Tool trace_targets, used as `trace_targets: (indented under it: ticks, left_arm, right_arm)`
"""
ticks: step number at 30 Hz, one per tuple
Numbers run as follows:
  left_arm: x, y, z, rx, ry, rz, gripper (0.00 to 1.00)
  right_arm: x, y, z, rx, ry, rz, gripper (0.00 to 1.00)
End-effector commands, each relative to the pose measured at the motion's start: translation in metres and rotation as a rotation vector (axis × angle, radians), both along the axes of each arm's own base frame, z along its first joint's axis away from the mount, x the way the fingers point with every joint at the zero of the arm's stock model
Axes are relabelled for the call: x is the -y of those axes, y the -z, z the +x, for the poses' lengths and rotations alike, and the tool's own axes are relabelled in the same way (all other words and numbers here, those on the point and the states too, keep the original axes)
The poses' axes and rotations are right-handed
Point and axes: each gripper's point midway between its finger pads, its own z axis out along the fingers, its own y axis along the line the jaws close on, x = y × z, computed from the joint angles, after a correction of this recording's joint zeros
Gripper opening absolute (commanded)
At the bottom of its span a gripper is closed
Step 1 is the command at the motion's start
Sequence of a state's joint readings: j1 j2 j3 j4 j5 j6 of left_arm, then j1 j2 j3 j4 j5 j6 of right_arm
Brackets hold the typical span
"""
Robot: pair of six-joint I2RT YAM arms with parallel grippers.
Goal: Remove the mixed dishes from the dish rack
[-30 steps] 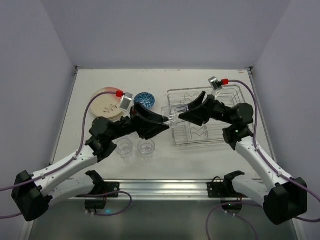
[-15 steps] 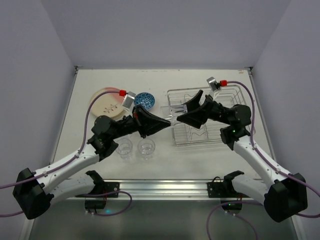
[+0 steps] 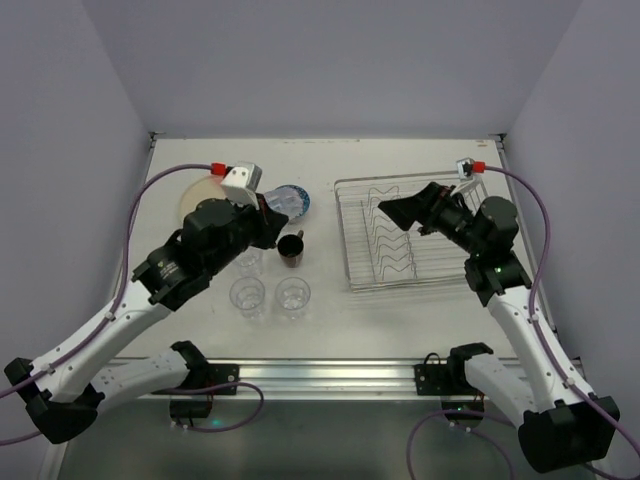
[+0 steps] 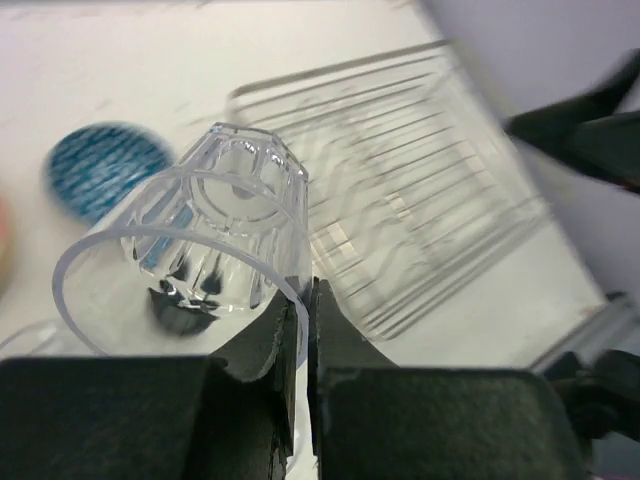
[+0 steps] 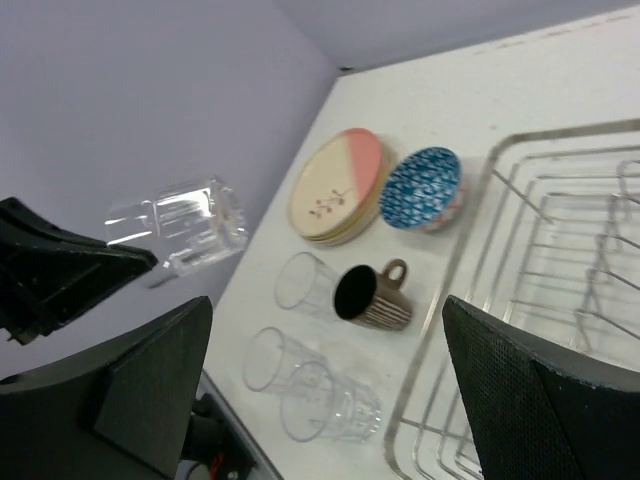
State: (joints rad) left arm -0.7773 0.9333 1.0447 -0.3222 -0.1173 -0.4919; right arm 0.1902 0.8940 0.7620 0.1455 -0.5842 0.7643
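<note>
Left gripper (image 4: 303,300): pinched shut on the held tumbler (image 4: 215,225), thin rim wall between its pads, glass tipped on its side in the air, well left of the dish rack (image 3: 410,287). Right gripper (image 3: 397,210): jaws spread wide, holding nothing, above the rack's far half.

Dish rack: silver wire basket, only zigzag dividers showing inside, no dish seen left in it. Cream plates (image 5: 338,185): stacked flat on the table, top one part pink with a sprig mark, farthest left of the rack, level with its far side. Blue-patterned bowl (image 5: 421,187): just beside the plates, between them and the rack. Dark brown mug (image 5: 372,295): upright as far as can be told, left of the rack, about level with its middle. Set-down tumblers (image 3: 293,294): three, mouths up, clustered left of the rack's near corner, close by the mug.

Judged the last piece out, with set-down to come. Weak hold: smooth glass, narrow pinch at one spot on the rim, weight hanging off to the side. Liable to swivel or slide free on a quick swing or hard stop, then drop onto the mug or tumblers near it. Crowded landing spot: a tilted or hurried descent apt to clip a neighbour and topple it. Needs righting before release; let go while tipped, likely to roll.
</note>
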Motion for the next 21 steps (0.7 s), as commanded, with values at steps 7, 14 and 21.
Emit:
trace_targets:
  ticks: [7, 14, 21]
  left_arm:
    - [-0.149, 0.054, 0.009, -0.297, -0.541, 0.553, 0.0]
    - [-0.202, 0.126, 0.015, -0.559, -0.632, 0.705, 0.0]
    - [-0.188, 0.159, 0.006, -0.647, -0.53, 0.656, 0.0]
  right_arm:
    - [0.029, 0.03, 0.006, -0.071, 0.136, -0.232, 0.99]
    - [0.028, 0.044, 0.001, -0.079, 0.092, -0.292, 0.99]
    - [0.027, 0.051, 0.0, -0.088, 0.08, -0.299, 0.99]
